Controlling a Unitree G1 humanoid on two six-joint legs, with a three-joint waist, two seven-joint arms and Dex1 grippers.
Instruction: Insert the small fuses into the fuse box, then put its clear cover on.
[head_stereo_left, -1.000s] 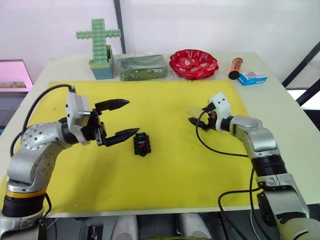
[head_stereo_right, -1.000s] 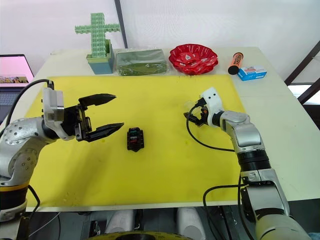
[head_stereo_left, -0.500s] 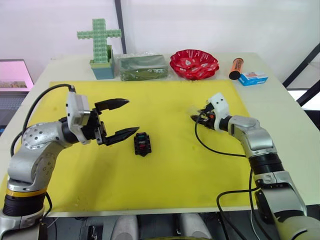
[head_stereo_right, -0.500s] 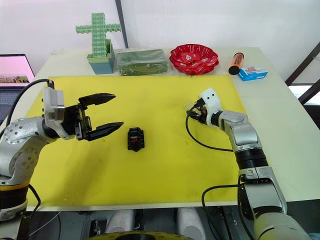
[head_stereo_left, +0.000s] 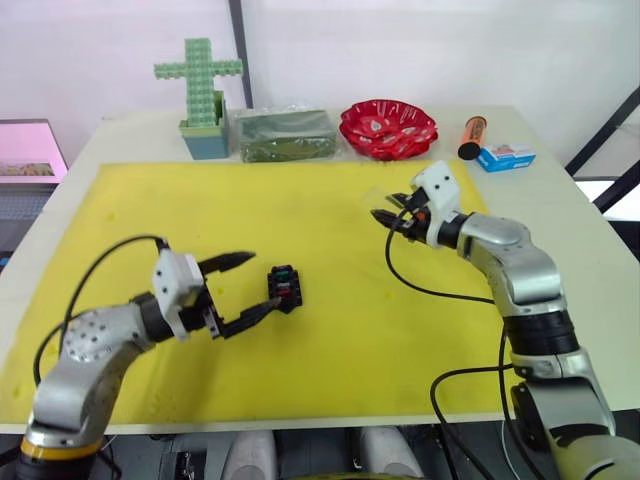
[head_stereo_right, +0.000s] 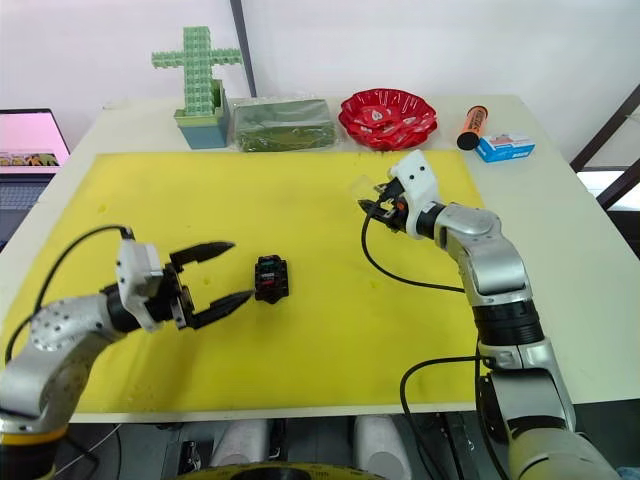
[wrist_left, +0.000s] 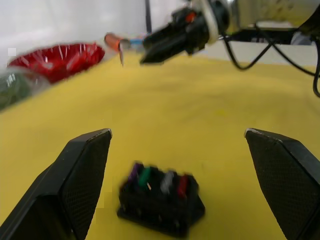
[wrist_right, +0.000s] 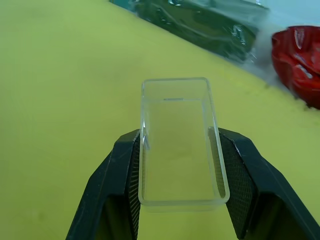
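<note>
The right gripper (wrist_right: 180, 185) clamps the transparent rectangular plastic cover (wrist_right: 180, 145); the left gripper (head_stereo_right: 222, 272), open, flanks the small black fuse box (head_stereo_right: 270, 278). Steady the box, then lower the cover level and aligned.

Your left gripper (head_stereo_left: 243, 290) now sits lower and nearer the fuse box (head_stereo_left: 284, 288), its fingers spread. Your right gripper (head_stereo_right: 375, 200) has lifted up and away from you, carrying the clear cover (wrist_right: 181, 140).
</note>
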